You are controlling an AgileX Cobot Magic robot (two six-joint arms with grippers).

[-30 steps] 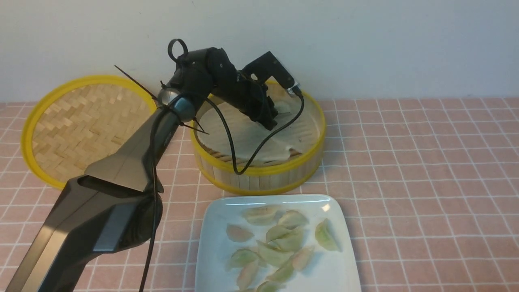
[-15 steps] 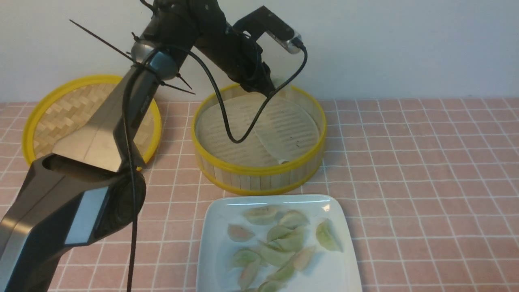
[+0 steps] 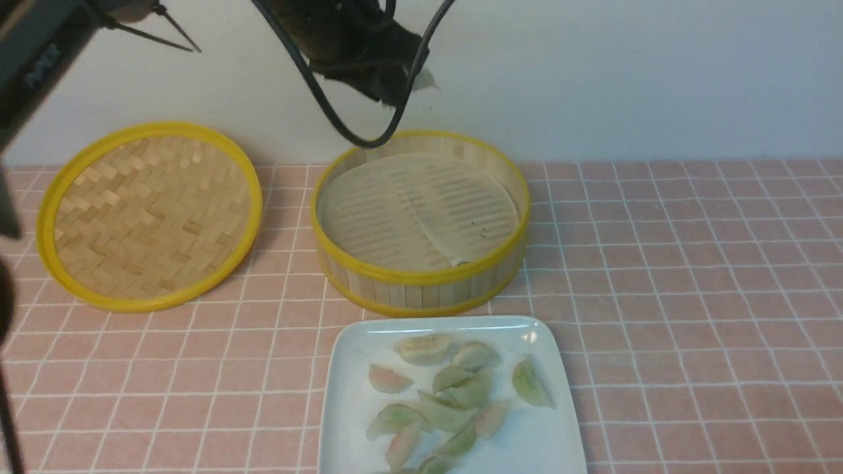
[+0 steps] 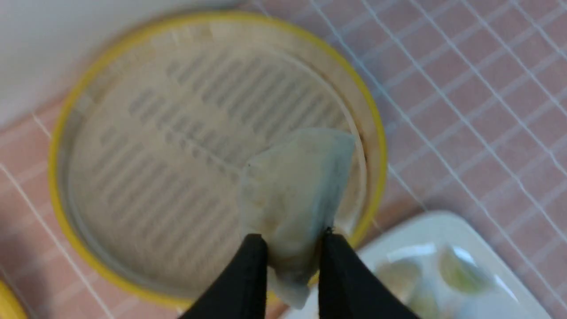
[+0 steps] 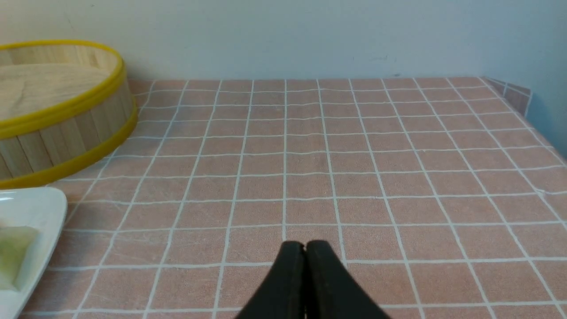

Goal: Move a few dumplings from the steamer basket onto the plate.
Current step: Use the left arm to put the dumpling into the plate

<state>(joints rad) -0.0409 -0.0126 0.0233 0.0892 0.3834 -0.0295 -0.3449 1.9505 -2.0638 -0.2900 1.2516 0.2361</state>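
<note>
Dumpling (image 4: 297, 186) is pinched by the left gripper (image 4: 290, 241) above the steamer basket (image 3: 421, 280), clear of its rim, likely for carriage to the plate (image 3: 553, 441); the right gripper (image 5: 304, 244) is closed, empty.

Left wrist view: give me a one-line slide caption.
Left gripper pinching a whitish dumpling above the steamer basket, with the plate alongside.

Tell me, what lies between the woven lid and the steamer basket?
Nothing: the front view shows only a bare strip of pink checked tablecloth between the woven lid and the steamer basket.
</note>
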